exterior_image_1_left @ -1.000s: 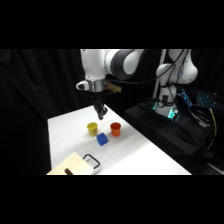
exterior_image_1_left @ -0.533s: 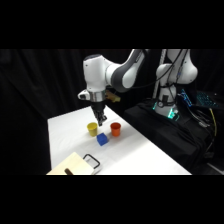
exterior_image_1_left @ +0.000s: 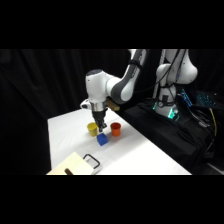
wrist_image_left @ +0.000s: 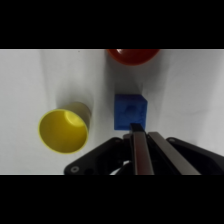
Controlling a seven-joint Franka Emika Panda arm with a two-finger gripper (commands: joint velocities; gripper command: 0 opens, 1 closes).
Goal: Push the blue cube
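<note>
- Wrist view: the gripper point(wrist_image_left: 137, 131) sits directly at the near edge of the blue cube point(wrist_image_left: 131, 111); its two fingers appear pressed together, nothing held between them.
- Cube position: on the white table point(exterior_image_1_left: 70, 130), between the yellow cup point(wrist_image_left: 64, 130) and the orange-red cup point(wrist_image_left: 132, 55), apart from both.
- Side view: the gripper point(exterior_image_1_left: 100, 131) has its tip just above the blue cube point(exterior_image_1_left: 102, 139). A tan board point(exterior_image_1_left: 75, 165) with a black handle lies nearer the table's front.
- Step in hand, by judgement: contact is being set up; whether the fingertips already touch the cube cannot be told.
- Next move calls for a low, straight sweep through the cube, steering clear of the orange-red cup beyond it.
</note>
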